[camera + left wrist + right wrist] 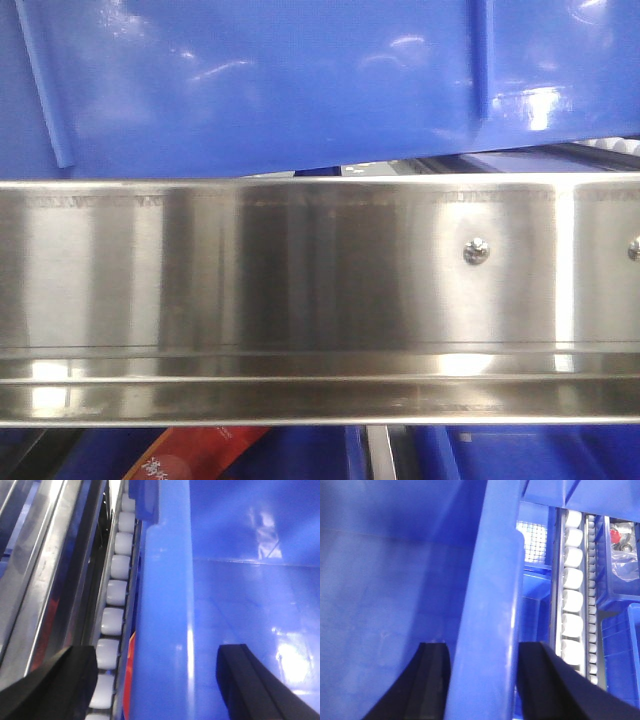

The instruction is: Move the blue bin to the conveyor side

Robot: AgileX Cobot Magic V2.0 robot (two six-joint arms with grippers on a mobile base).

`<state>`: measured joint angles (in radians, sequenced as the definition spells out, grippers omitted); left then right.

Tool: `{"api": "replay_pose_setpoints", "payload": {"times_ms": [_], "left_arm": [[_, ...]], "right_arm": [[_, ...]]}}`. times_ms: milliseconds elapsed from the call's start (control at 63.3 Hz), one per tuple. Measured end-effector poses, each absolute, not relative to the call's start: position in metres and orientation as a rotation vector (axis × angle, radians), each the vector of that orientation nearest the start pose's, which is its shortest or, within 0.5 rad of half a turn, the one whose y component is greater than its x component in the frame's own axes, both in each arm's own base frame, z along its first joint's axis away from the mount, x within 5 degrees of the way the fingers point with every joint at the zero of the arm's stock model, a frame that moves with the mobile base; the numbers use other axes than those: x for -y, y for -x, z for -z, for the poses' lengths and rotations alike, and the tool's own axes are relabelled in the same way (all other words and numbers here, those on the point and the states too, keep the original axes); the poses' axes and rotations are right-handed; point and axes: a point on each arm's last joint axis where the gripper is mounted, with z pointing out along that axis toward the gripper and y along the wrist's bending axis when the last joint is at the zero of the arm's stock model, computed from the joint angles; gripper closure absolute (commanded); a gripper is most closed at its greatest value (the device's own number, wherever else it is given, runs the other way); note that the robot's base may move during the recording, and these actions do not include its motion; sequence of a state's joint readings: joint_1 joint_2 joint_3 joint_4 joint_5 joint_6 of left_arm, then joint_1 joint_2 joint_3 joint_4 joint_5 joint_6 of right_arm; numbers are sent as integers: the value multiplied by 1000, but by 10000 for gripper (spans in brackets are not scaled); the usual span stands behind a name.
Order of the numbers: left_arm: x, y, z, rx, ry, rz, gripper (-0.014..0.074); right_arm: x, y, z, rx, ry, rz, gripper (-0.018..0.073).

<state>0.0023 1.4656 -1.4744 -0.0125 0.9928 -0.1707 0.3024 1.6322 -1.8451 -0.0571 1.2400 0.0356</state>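
Note:
The blue bin (280,80) fills the top of the front view, its bottom edge slightly tilted above the steel rail. In the left wrist view my left gripper (157,652) is open and straddles the bin's thick rim (165,605). One finger (55,685) is outside over the rollers, the other (255,685) is inside the bin, and both are clear of the rim. In the right wrist view my right gripper (484,647) is shut on the bin's rim (490,580), with a finger pressed against each side. The conveyor is in view beside the bin.
A shiny stainless-steel rack rail (320,290) runs across the front view. Its white rollers (117,580) run beside the bin and also show in the right wrist view (571,595). Other blue bins (620,630) stand beyond, one holding bagged parts (622,545). A red packet (190,455) lies below the rail.

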Motion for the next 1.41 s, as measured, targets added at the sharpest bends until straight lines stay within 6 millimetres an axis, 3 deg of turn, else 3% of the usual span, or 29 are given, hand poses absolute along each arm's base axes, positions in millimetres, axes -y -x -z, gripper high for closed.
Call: {"api": "replay_pose_setpoints", "payload": {"times_ms": [332,442,585,743,838,1154,1406], "left_arm": [[1,-312,-383,-2475,208,94,200],[1,-312,-383,-2473,208,95,241],[2,-313,-385,-2462,211,113,389],[0,-313,-385,-2454,209,100,637],[0,-313,-385,-2454,208,98,602],[0,-312,-390,-2460,207,96,616],[0,-308,-414,-2472,204,90,616]], "right_arm": [[-97,-329,-424,-2489,335,-63,637],[-98,-330,-423,-2488,335,-63,637],[-98,-330,-423,-2487,335,-66,637],[-98,-330,-423,-2485,335,-66,637],[-98,-330,-423,-2484,335,-66,637],[-98,-330,-424,-2484,335,-67,637],[-95,-322,-440,-2475,279,-87,638]]}}
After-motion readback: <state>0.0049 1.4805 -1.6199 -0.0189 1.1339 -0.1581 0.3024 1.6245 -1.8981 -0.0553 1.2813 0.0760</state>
